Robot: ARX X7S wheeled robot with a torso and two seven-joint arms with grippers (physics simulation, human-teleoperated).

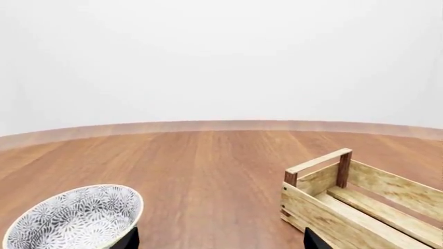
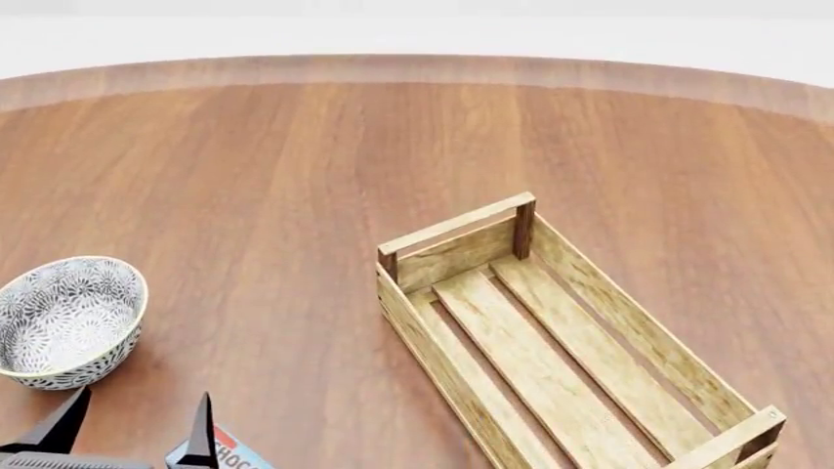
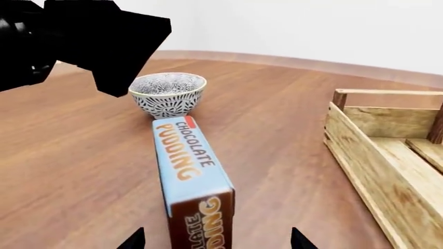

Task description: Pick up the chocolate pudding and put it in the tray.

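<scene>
The chocolate pudding [image 3: 188, 163] lies flat on the wooden table, light-blue face up, with its dark brown end toward my right gripper [image 3: 217, 241]. That gripper is open, its fingertips on either side of the box end and apart from it. Only a corner of the box [image 2: 236, 453] shows at the bottom edge of the head view, beside my left gripper [image 2: 133, 430], which is open and empty. The tray [image 2: 454, 231] is a long light-wood slatted crate lying empty to the right; it also shows in the left wrist view [image 1: 325, 207] and the right wrist view [image 3: 360, 150].
A grey-white patterned bowl [image 2: 62, 322] stands left of the tray, just ahead of my left gripper; it also shows in the left wrist view [image 1: 76, 218] and beyond the box in the right wrist view [image 3: 168, 93]. My black left arm [image 3: 90, 31] hangs on the near side of the bowl.
</scene>
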